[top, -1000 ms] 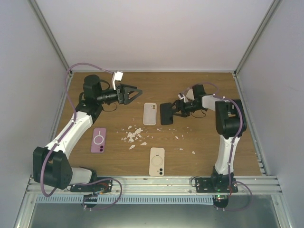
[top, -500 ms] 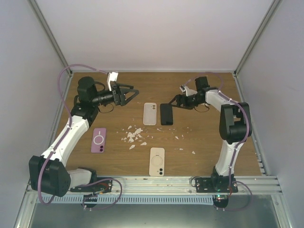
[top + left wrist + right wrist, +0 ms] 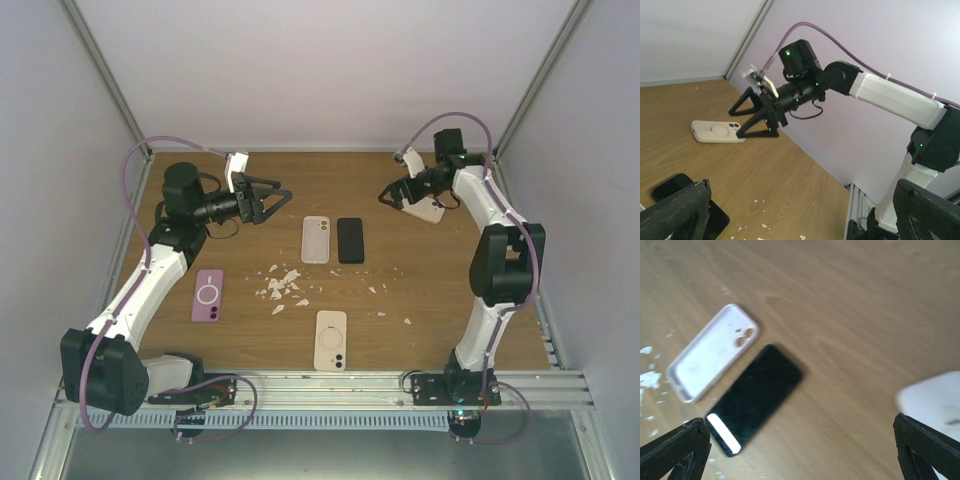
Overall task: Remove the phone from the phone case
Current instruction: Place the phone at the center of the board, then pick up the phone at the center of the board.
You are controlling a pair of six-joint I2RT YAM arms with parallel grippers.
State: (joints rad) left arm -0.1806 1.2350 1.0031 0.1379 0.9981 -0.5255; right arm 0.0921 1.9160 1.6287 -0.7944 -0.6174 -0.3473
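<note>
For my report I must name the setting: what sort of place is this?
Probably a laboratory robot cell, not a home: plain white panels in a metal frame enclose a wooden table, and left arm and right arm are bolted to an aluminium rail.

Both arms out, both pincers wide and empty.
My left arm point(image 3: 150, 280) reaches up the left side with the elbow bent and the wrist level, so my left pincer point(image 3: 279, 204) points toward the middle, jaws spread. My right arm point(image 3: 480, 325) stands tall from its base and folds over at the far right, forearm angled inward. My right pincer point(image 3: 389, 199) points left and steeply downward, jaws spread too. The two pincers face each other, well apart, and neither holds anything.
</note>
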